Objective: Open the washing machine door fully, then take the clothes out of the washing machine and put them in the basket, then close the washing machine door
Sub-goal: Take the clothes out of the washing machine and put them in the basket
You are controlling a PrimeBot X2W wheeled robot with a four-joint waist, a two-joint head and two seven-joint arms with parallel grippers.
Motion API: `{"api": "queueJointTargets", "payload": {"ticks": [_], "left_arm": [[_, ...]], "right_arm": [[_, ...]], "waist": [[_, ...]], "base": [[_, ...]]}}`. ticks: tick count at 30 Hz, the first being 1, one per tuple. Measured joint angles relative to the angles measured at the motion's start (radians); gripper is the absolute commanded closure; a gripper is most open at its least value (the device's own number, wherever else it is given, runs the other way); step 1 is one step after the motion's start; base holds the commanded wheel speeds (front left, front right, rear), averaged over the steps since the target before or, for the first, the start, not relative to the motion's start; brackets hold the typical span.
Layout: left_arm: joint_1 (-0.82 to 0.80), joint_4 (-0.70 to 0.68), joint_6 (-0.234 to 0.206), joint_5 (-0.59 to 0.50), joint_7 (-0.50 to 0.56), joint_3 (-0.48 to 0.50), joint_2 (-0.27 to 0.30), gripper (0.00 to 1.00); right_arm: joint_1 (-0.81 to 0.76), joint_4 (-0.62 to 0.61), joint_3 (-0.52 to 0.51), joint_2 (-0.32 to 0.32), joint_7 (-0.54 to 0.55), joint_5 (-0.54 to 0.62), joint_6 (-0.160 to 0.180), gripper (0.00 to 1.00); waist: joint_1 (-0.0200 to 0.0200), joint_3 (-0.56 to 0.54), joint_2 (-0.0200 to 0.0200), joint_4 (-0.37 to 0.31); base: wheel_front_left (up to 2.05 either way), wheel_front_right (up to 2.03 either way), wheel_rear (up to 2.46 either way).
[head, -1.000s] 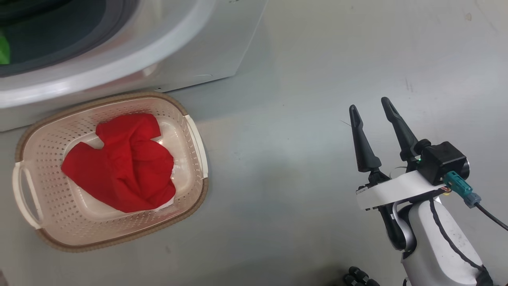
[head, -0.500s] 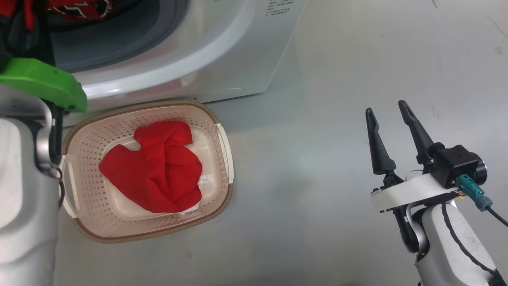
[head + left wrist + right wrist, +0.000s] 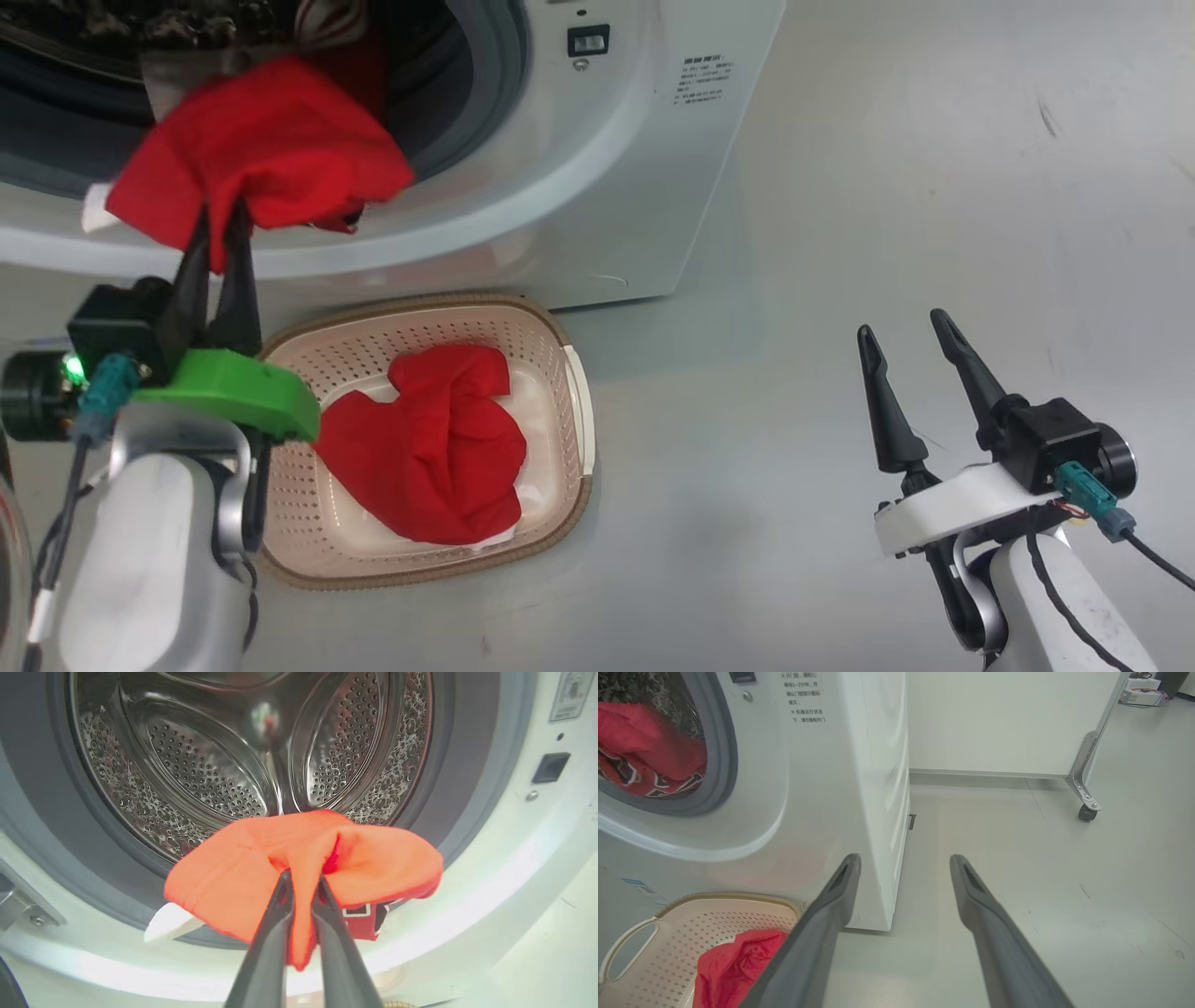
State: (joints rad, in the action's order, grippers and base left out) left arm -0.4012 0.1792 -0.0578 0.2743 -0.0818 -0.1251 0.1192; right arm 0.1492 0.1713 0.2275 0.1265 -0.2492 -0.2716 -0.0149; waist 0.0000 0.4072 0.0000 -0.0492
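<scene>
While the left gripper (image 3: 217, 238) pinches a red garment (image 3: 261, 149) at the washing machine (image 3: 653, 168) mouth, upper left of the frame, a second red garment (image 3: 439, 457) lies in the basket (image 3: 571, 392) just below. The right gripper (image 3: 901, 322) hangs spread and empty at lower right, open floor (image 3: 840, 187) around it.

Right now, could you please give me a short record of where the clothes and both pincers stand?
left pincer: shut on red garment, held in front of the drum mouth
right pincer: open, empty, above the floor
basket: on the floor in front of the washing machine
basket contents: second red garment, crumpled inside
task stage: held garment not yet in the basket
</scene>
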Motion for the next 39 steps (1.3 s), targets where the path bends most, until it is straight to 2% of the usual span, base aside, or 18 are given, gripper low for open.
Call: {"api": "queueJointTargets", "payload": {"ticks": [13,21,30,39], "left_arm": [[0.195,-0.068,-0.012,0.0,-0.042,-0.019,-0.019,1.0],[0.318,-0.158,-0.021,0.004,-0.023,-0.035,-0.018,1.0],[0.397,-0.161,-0.019,0.029,0.03,-0.089,-0.034,1.0],[0.414,-0.089,0.003,0.071,0.073,-0.12,-0.04,1.0]], "right_arm": [[-0.072,0.009,0.009,0.0,0.0,0.0,0.008,0.0],[-0.113,-0.011,0.02,-0.003,0.016,0.0,0.01,0.0],[-0.119,-0.045,0.025,-0.002,0.031,0.0,0.017,0.0],[-0.119,-0.08,0.04,-0.002,0.048,0.0,0.017,0.0]], "waist": [[0.0,-0.142,0.0,0.045],[-0.0001,-0.214,0.0,0.062],[0.0,-0.21,0.0,0.063],[-0.0001,-0.172,0.0,0.051]], "base": [[0.0,0.0,0.0],[0.0,0.0,0.0],[0.0,0.0,0.0],[0.0,0.0,0.0]]}}
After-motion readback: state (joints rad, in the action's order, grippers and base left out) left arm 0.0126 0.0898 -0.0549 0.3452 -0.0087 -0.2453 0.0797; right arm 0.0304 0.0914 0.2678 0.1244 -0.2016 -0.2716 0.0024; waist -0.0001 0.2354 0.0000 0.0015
